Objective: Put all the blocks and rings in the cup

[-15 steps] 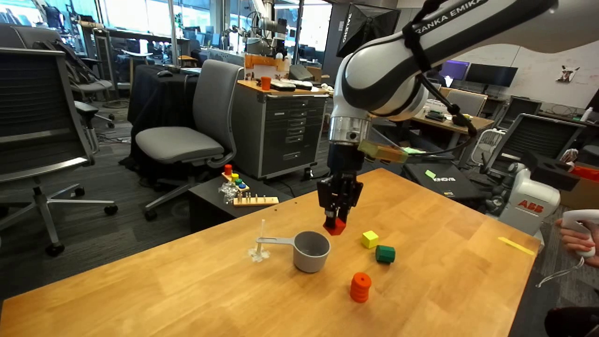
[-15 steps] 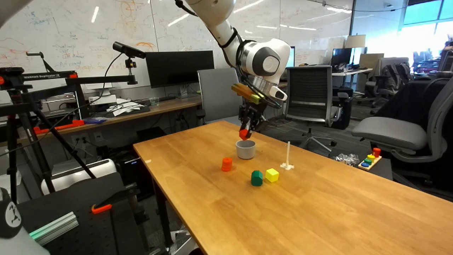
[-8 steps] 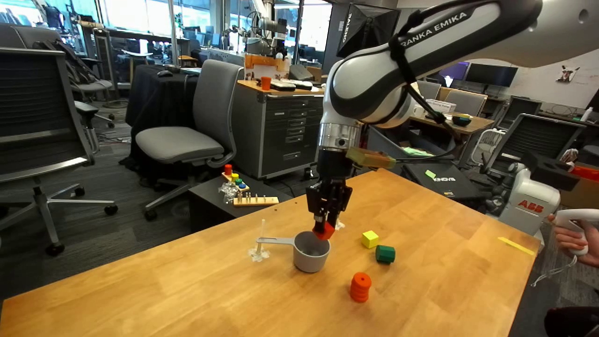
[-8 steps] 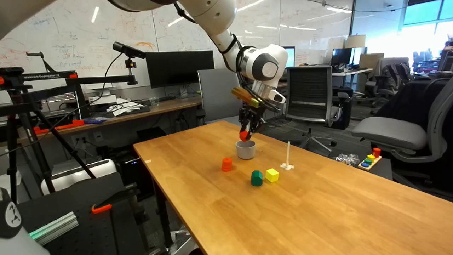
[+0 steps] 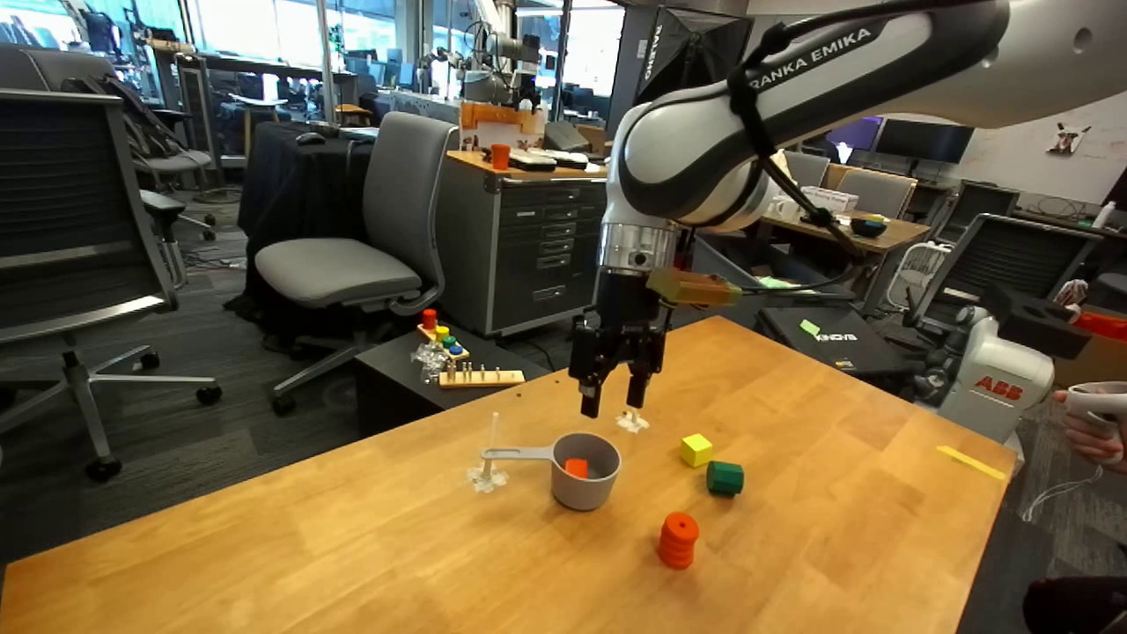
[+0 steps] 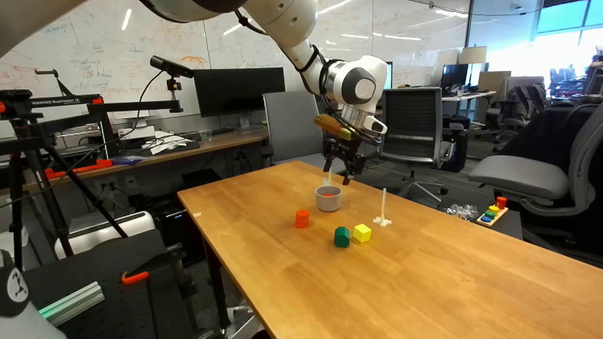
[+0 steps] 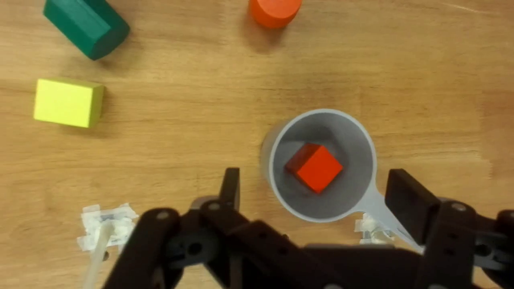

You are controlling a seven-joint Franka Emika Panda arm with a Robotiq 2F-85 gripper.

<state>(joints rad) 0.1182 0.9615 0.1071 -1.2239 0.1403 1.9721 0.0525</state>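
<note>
At the bottom of the grey cup [image 7: 355,181] we see the red block [image 7: 320,169], lying with bare space beside it, so another piece should fit, we judge. Above the cup and apart from it, the fingers [image 5: 591,401] stand spread, gripping nothing, a stance that would suit reaching for the next piece. On the counter [image 5: 352,546], the yellow block [image 7: 63,102] and the green block [image 7: 89,29] lie near each other but apart; the green one rests on a flat side, which should keep it from rolling. The orange rings [image 5: 678,541] appear to be stacked upright near the cup, and we cannot tell whether they are joined. We cannot tell whether the cup's handle [image 5: 526,453] loops over the thin peg [image 5: 494,430] or passes beside it; the tape [image 5: 499,481] at its foot suggests anchoring, perhaps to steady the cup
</note>
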